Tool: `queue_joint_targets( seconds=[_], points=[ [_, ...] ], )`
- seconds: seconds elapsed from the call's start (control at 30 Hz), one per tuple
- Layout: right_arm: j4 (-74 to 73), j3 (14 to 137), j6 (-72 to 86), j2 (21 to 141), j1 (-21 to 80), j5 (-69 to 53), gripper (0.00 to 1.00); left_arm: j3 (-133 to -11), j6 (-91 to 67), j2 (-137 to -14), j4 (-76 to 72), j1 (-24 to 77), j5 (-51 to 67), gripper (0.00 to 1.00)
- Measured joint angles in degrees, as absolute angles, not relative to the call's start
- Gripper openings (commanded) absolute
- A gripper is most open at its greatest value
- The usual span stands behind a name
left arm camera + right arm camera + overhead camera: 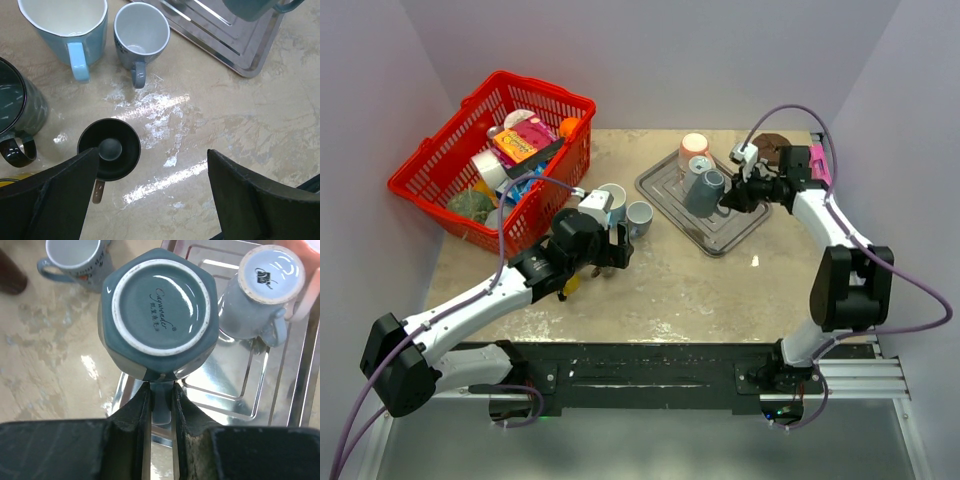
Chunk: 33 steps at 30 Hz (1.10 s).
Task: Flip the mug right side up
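The right claw (pixel 161 390) is grasping the dark teal ceramic mug (pixel 160 305) by its handle, base-up over the silver metal tray (pixel 240 385); the turning is not yet done. The left claw (pixel 155 192) is hanging released.

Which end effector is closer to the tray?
Right. The right end effector holds the mug over the tray; the left end effector hangs open off its left side, above the cups.

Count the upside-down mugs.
3, all at the tray: a teal mug gripped in the right end effector, a pale blue mug beside it, a pink mug behind. The basket may hide more.
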<state>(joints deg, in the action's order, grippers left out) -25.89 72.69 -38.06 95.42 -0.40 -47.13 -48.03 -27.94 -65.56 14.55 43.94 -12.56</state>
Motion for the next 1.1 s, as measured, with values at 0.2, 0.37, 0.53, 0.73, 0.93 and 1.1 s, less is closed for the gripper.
queue_joint_targets(
  seconds=[0.2,0.37,0.53,0.73,0.93,1.1],
  points=[
    [-13.21,64.01,-17.50,85.76,-0.38,-42.06,0.00,-47.97,-27.92,-65.45,13.02,43.94,-11.68,0.93],
    [-7.64,62.02,-2.28,78.83,1.13,-35.38,0.00,-47.97,-27.88,-64.88,10.59,43.94,-10.35,0.93],
    [-6.09,62.02,9.32,75.85,3.68,-30.46,0.00,-47.97,-27.88,-64.60,7.79,43.94,-7.90,0.94],
    [-2.22,56.99,24.45,70.81,8.34,-25.74,0.00,-48.29,-28.45,-64.60,3.92,43.94,-3.40,0.94],
    [6.92,51.44,38.50,63.09,12.58,-24.05,0.00,-50.02,-32.16,-64.60,-1.69,43.92,1.56,0.95],
    [15.64,50.50,45.91,59.94,16.88,-23.07,0.00,-51.24,-36.99,-65.54,-7.90,43.42,6.87,0.95]
  ],
)
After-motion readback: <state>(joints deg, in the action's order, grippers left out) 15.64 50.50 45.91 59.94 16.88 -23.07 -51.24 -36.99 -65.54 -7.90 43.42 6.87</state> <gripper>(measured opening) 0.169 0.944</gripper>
